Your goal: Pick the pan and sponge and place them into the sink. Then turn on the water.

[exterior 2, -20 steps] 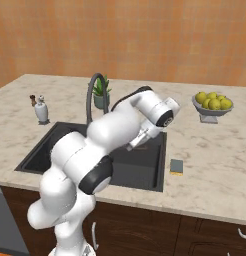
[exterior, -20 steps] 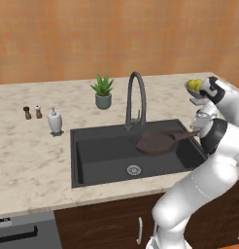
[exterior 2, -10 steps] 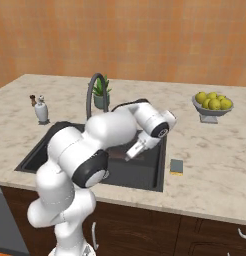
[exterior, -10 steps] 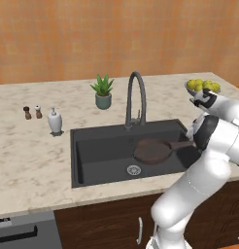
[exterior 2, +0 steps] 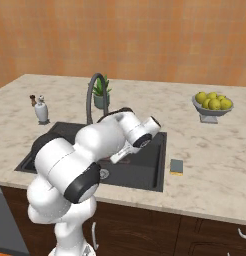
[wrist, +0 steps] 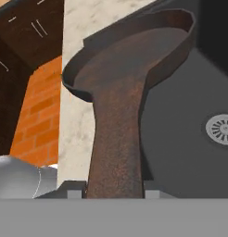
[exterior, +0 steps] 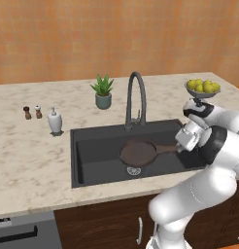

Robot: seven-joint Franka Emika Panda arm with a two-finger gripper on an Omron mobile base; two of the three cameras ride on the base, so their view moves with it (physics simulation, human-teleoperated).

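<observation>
Holding the pan (exterior: pixel 139 152) by the end of its long handle, our gripper (exterior: pixel 182 146) has its fingers clamped on either side of that handle, as the hand view shows, where the handle runs up from between the finger tips to the shallow bowl of the pan (wrist: pixel 129 60). We have brought the pan lower and further toward the middle of the sink (exterior: pixel 92 160) than half a second ago: its round bowl now hangs just above the steel drain (exterior: pixel 134 170), inside the black basin, whereas a second ago it sat higher and nearer the right wall. We cannot tell whether its underside touches the basin floor. Our arm has folded down with it, the wrist now beside the sink's right rim. The sponge (exterior 2: pixel 176 166) lies flat on the counter (exterior 2: pixel 210 165) just right of the sink, unmoved. Behind the basin stands the gooseneck faucet (exterior: pixel 135 97), with a potted plant (exterior: pixel 103 91) to its left and the bowl of lemons (exterior: pixel 202 89) at the far right.
</observation>
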